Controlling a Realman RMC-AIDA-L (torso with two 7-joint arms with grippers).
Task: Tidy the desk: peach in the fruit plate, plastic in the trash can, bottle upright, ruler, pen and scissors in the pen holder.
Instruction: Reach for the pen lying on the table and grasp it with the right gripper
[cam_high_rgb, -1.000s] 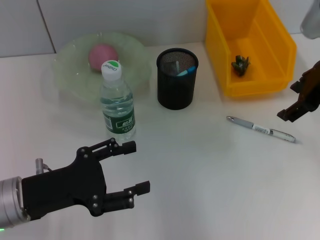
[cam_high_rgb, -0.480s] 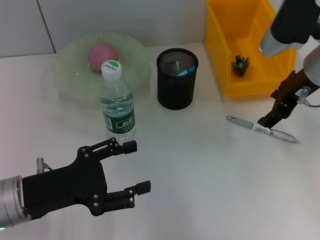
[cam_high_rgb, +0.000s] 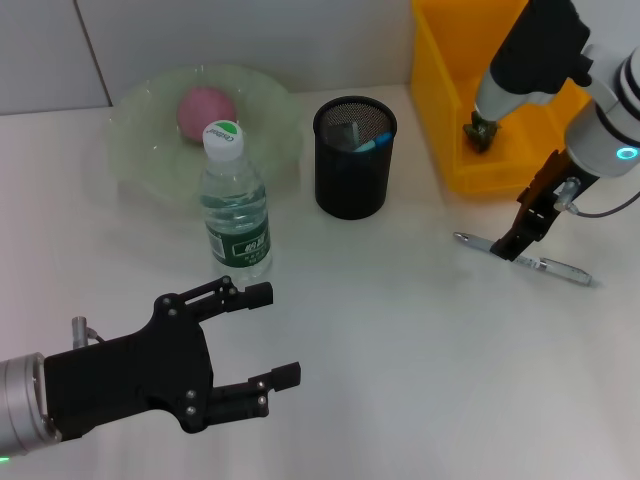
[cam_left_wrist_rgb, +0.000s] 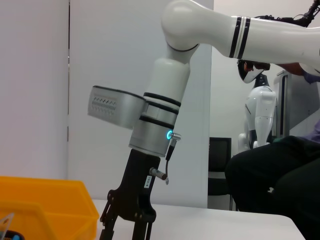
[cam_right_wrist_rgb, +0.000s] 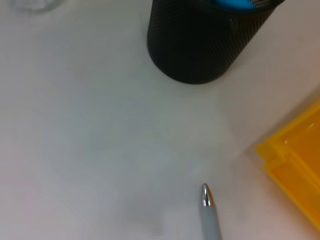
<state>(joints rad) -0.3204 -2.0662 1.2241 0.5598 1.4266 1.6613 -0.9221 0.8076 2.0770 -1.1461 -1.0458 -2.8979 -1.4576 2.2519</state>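
Right hand (cam_high_rgb: 512, 243) lowered over the middle of the pen (cam_high_rgb: 523, 258), which lies flat on the counter (cam_high_rgb: 400, 340) near the yellow bin (cam_high_rgb: 495, 90); its fingers are open, not gripping. Left hand (cam_high_rgb: 262, 335) open, hovering low before the upright bottle (cam_high_rgb: 234, 205). Peach (cam_high_rgb: 204, 108) in plate (cam_high_rgb: 150, 140); pen holder (cam_high_rgb: 353, 157) between plate and bin.

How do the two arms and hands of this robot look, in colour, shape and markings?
The left hand is matte black, with a flat angular plate, visible screws and two jointed fingers, on a silver metal wrist. The right hand is black and slim below a glossy white rounded arm with a grey cylinder section, black rings, a small cyan light and a thin grey cable.
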